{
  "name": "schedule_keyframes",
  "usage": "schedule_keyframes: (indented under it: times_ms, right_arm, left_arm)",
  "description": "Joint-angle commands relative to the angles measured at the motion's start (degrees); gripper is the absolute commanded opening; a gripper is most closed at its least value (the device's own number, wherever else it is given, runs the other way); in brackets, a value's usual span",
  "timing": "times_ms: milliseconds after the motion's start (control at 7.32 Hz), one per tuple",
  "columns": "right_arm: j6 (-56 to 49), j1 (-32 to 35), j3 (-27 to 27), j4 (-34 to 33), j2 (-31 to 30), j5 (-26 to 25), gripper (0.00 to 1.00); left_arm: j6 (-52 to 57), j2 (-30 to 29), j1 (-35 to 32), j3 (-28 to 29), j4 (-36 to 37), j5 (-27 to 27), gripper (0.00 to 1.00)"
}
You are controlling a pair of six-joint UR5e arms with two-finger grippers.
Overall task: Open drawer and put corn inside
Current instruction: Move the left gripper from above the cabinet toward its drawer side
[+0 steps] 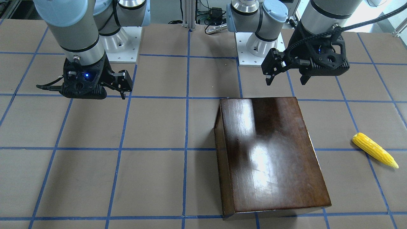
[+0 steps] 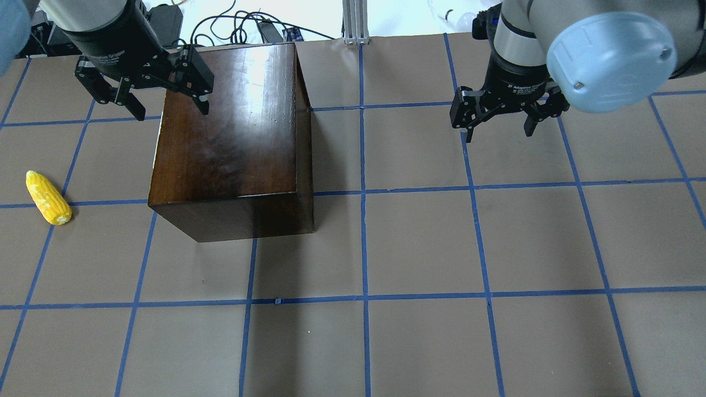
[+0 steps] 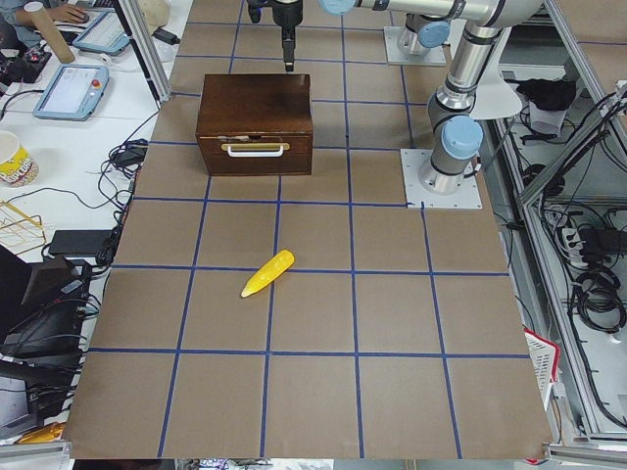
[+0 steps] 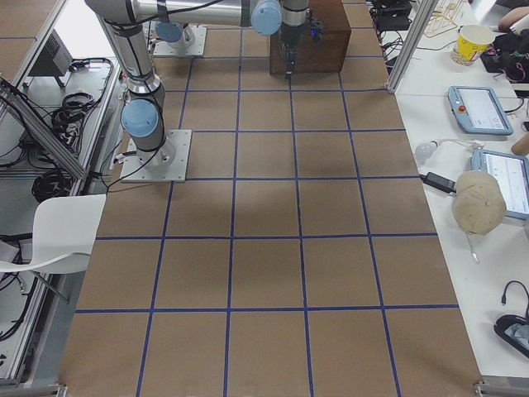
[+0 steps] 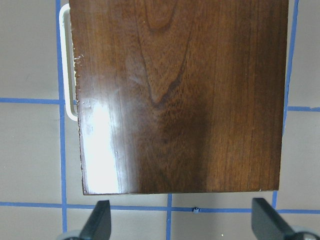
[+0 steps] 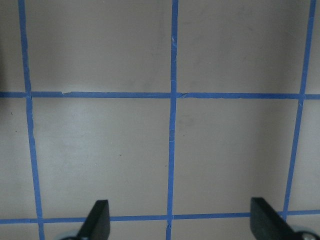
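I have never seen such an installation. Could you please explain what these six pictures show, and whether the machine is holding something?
This is a robot with two arms at a brown table marked with blue tape lines. One picture faces the robot, one looks from behind it, two look from the table's ends, and two come from cameras on the wrists. The left arm hangs near a dark wooden box; its drawer, with a white handle, is shut. The right arm hangs over bare table. A yellow corn lies apart from the box. Both jaws are open and hold nothing.
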Motion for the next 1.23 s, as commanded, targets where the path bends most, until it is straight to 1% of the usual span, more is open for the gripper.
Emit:
schedule_keyframes:
  times_ms: [0, 273, 410, 683, 820, 956, 1093]
  right_arm:
    - [0.0, 0.0, 0.07, 0.01, 0.0, 0.0, 1.0]
    - [0.0, 0.0, -0.01, 0.01, 0.0, 0.0, 1.0]
    - [0.0, 0.0, 0.07, -0.08, 0.0, 0.0, 1.0]
    - [0.0, 0.0, -0.01, -0.08, 0.0, 0.0, 1.0]
    - [0.0, 0.0, -0.01, 0.01, 0.0, 0.0, 1.0]
    - [0.0, 0.0, -0.01, 0.01, 0.0, 0.0, 1.0]
    - [0.0, 0.0, -0.01, -0.08, 0.0, 0.0, 1.0]
  left_arm:
    - [0.0, 0.02, 0.0, 0.0, -0.08, 0.0, 1.0]
    - [0.18, -0.32, 0.26, 0.43, 0.1, 0.09, 1.0]
    - [1.31, -0.85, 2.01, 0.61, -0.08, -0.35, 1.0]
    - [5.6, -1.38, 7.45, 0.79, -0.25, -2.1, 1.0]
    - [9.72, -1.56, 9.56, 0.61, -0.25, -2.72, 1.0]
    - [16.11, -1.99, 12.98, -0.08, -0.08, -2.99, 1.0]
    - [18.26, -2.61, 16.75, -0.09, -0.08, -5.34, 1.0]
